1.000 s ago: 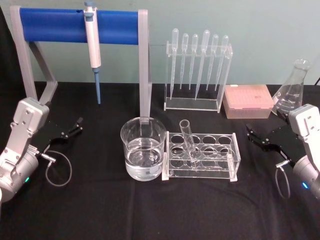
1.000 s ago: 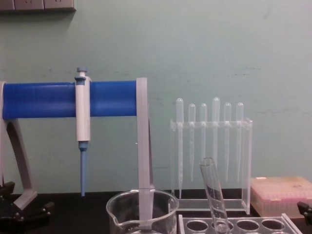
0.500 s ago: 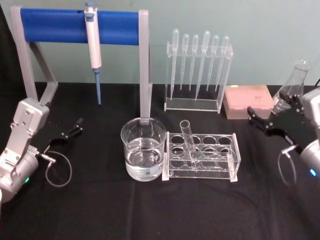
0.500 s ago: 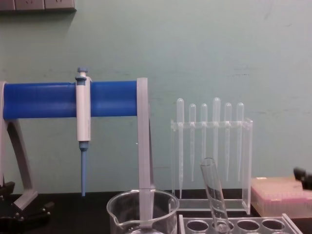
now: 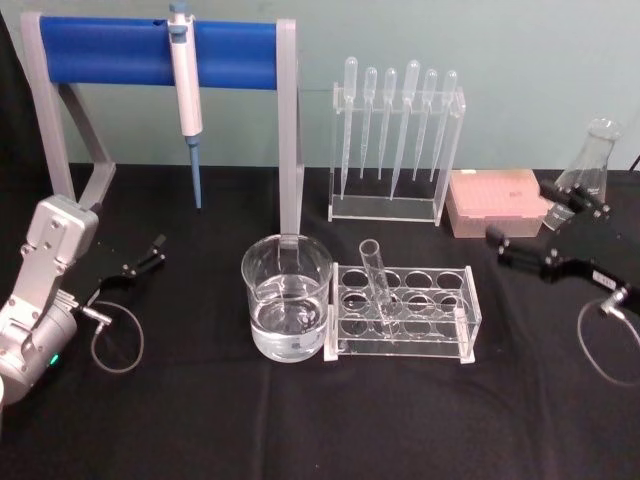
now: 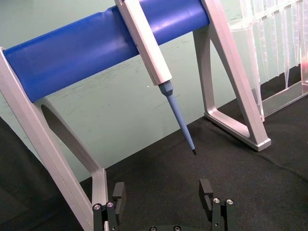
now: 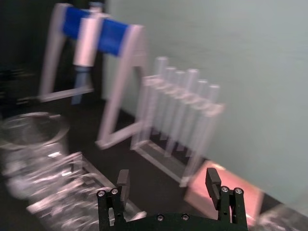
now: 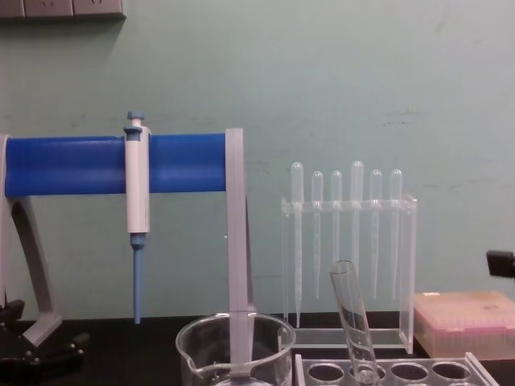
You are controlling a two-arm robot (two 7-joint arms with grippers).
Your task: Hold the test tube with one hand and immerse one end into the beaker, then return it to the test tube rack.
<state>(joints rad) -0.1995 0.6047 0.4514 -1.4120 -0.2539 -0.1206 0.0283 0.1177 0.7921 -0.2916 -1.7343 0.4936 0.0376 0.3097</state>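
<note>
While the test tube (image 5: 377, 282) leans in the rack (image 5: 468, 305), we find both pincers well apart from it. The tube sits in a hole in the rack's left half. Its round end is down among the holes and its open rim tips to the rack's left, toward the beaker (image 5: 265, 300). The beaker stands just beside the rack's left end on the black surface (image 5: 300, 420), with clear liquid in its lower part.

To the right of the rack, the right pincer (image 5: 520, 212) hangs above the surface with its two black fingers spread wide and nothing between them. It is close to the pink box (image 5: 495, 200) that lies behind the rack's right end. Its wrist view shows the same wide gap.

Far to the left of the rack, beyond the beaker, the left pincer (image 5: 140, 258) sits low over the surface, also spread and empty.

Behind the rack we see a clear dropper stand (image 5: 385, 205). Behind and to the left of the rack rises a blue stand (image 5: 110, 50) with a pipette (image 5: 185, 80) hanging from it. A glass flask (image 5: 590, 165) stands far behind and to the right of the rack.
</note>
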